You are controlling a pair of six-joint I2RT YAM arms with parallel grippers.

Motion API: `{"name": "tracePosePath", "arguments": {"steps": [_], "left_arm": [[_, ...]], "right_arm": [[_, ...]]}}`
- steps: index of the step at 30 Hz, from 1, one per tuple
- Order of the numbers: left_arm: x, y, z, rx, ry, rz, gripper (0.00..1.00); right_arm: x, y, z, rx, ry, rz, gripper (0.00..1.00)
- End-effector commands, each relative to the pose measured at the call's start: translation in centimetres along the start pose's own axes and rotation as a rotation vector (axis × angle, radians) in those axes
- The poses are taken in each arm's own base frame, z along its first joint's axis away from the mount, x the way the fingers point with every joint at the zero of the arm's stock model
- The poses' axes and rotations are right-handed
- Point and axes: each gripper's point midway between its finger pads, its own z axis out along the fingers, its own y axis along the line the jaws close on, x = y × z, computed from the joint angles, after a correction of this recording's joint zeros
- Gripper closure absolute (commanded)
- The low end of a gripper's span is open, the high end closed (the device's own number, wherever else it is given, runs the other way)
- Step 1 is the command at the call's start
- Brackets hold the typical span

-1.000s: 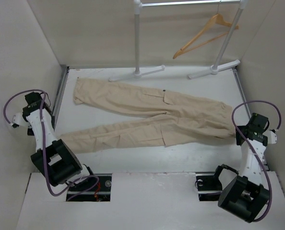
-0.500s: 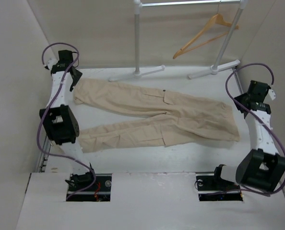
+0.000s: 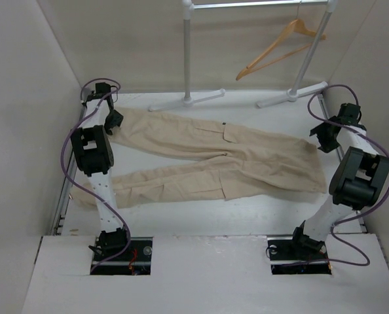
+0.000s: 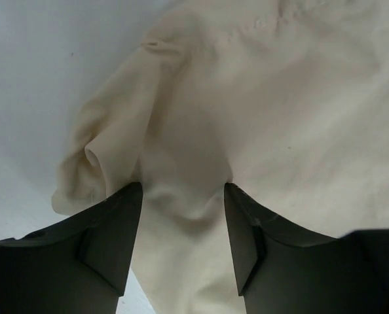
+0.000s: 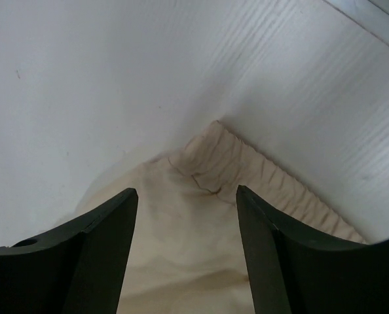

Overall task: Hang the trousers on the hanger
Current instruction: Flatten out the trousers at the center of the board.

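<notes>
The beige trousers lie flat on the white table, waist to the right, two legs spread to the left. The tan wooden hanger hangs by its hook from the rack rail at the back right. My left gripper is open and low over the far leg's cuff; in the left wrist view bunched cuff fabric lies between the parted jaws. My right gripper is open at the waist's far corner; in the right wrist view the gathered waistband sits just ahead of the jaws.
The white rack stands at the back: its left pole and right pole have feet resting on the table near the trousers. Pale walls close in on the left, back and right sides.
Both arms have reached out from the near side to the far side. The left gripper came down onto the far leg's cuff; the right gripper moved onto the waistband corner.
</notes>
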Motion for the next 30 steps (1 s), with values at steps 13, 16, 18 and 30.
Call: {"name": "tracePosePath", "arguments": {"steps": [13, 16, 18, 30], "left_arm": [[-4.0, -1.2, 0.5, 0.054, -0.095, -0.088, 0.85], [-4.7, -0.9, 0.4, 0.051, -0.115, -0.106, 0.86], [-5.1, -0.9, 0.3, 0.056, -0.123, -0.112, 0.85], [-9.0, -1.1, -1.5, 0.106, -0.218, -0.149, 0.9]], "right_arm": [[0.3, -0.1, 4.0, 0.145, 0.048, -0.134, 0.52], [0.6, 0.8, 4.4, 0.141, 0.095, -0.174, 0.72], [0.3, 1.2, 4.6, 0.149, 0.09, -0.171, 0.92], [-10.9, 11.4, 2.4, -0.083, -0.255, -0.037, 1.0]]}}
